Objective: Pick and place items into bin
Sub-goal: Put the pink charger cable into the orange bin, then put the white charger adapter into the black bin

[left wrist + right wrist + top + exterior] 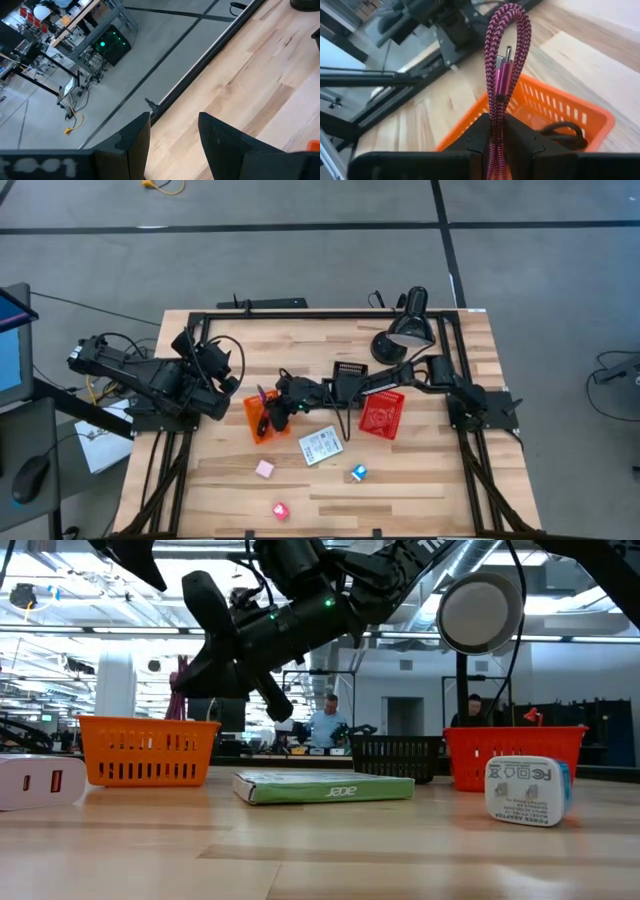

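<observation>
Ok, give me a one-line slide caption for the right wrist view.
Right gripper pinching a looped magenta braided cable above the orange basket, which already holds a black item.

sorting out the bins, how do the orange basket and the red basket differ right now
The orange basket sits left of centre; the red basket sits right of centre, near the desk lamp. The right gripper, shut on a purple braided cable, hangs over the orange basket; nothing hangs over the red basket. The orange basket holds a dark cable; the red basket's contents cannot be made out. Both are small slatted plastic baskets.
</observation>
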